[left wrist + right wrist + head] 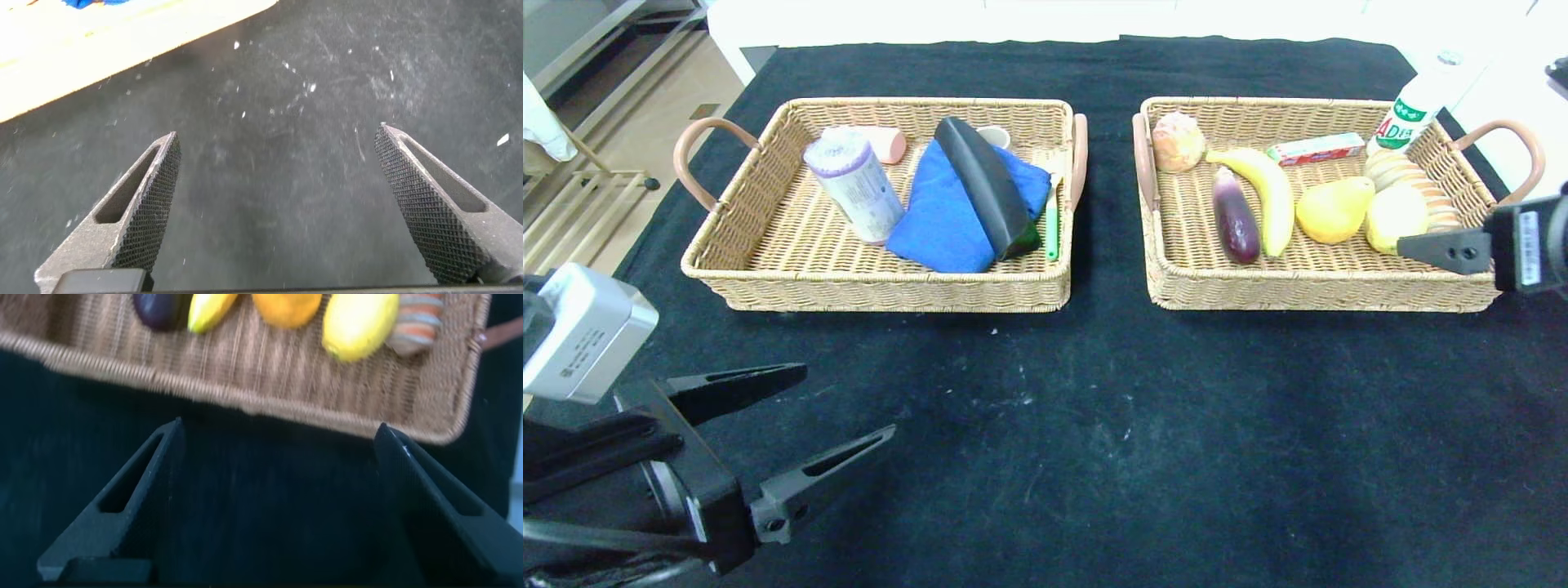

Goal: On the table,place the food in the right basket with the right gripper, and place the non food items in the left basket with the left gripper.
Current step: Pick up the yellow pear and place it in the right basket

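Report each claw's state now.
Left claw: open, empty, low over the table.
Right claw: open, empty, near the right basket.

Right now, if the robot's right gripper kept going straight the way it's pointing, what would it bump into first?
Probably the near wall of the right woven wicker basket. The open right gripper hangs over bare black cloth, aimed at that wall, with the yellow lemon just beyond. Height is unclear, so it might pass over the rim.

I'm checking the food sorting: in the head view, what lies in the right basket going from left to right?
Bun, eggplant, banana, pear, lemon, all in the right basket.
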### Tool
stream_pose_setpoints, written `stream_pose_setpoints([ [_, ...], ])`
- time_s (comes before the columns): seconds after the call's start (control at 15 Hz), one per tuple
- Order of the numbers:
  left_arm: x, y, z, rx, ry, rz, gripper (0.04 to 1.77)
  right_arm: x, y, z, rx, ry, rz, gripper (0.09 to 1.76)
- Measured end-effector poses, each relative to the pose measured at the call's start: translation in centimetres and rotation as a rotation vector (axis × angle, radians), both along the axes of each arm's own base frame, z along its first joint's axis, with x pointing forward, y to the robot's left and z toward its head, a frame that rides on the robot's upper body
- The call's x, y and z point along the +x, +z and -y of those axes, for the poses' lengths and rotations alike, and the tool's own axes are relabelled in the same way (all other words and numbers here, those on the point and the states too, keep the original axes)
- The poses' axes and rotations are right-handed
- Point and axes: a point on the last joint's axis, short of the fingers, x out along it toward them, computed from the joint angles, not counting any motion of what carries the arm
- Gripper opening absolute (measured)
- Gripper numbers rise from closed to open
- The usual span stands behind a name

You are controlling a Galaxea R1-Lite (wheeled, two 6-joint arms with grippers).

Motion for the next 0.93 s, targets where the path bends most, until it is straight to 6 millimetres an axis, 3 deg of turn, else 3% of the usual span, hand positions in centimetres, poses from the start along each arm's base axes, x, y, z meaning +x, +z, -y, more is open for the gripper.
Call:
stream_pose_setpoints([
  [0.33, -2.7, 0.2, -1.6, 0.002, 0.077, 0.027, 1.72, -9.5, -0.7, 2.8, -0.016, 0.095, -0.024, 1.70],
  [0.67, -7.2, 0.2, -4.7, 0.052, 0.214, 0.029, 1.72, -19.6, -2.4, 5.9, -0.039, 0.248, -0.045, 1.70],
  [0.93, -10.6, 2.1, -6.1, 0.024, 0.341, 0.120, 1.72, -25.5, -2.8, 7.3, -0.007, 0.251, 0.042, 1.70],
])
